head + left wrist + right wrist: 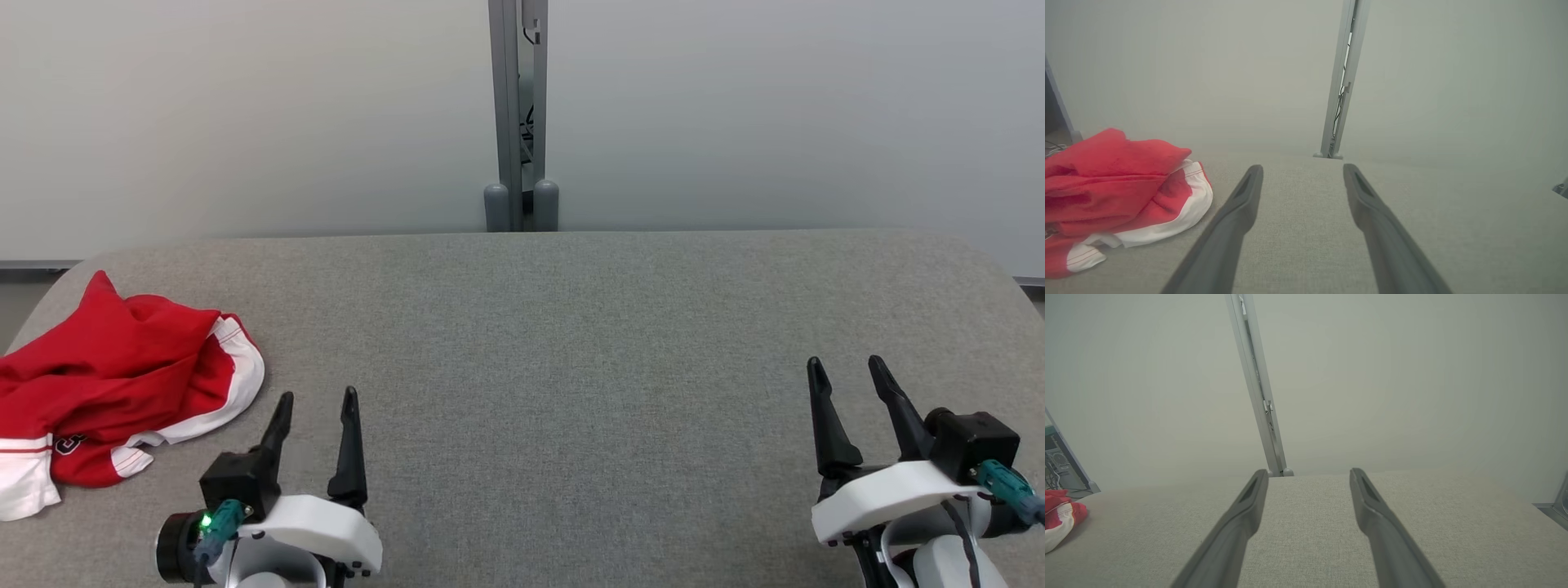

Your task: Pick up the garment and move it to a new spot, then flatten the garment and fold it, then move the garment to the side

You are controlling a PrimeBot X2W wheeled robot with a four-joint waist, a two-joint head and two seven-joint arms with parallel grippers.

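- Fingers (349, 445) of the left gripper (318, 394) stood wide apart with nothing between them, tips over bare cloth just to the right of the garment (122, 367).
- Fingers of the right gripper (845, 360) were likewise spread and empty, far to the garment's right.
- The garment lay crumpled in a red heap with white trim on the grey table (571, 327), at the table's left end and running off the head view's left edge.
- Its curved white-banded edge faced the left gripper; from those fingertips it lay to the left and slightly farther out, near but not touching.
- The heap showed no clear long axis; at most it ran from a far red peak back toward a near white cuff.
- The left arm was plainly the nearer one, so the pick looked like its job: a short swing left onto the trim.
- Writing: one dark printed character showed low on the garment's near side, partly folded under and unreadable. No brand was visible.
- A metal post (518, 122) stood beyond the table's far edge, well to the garment's right.
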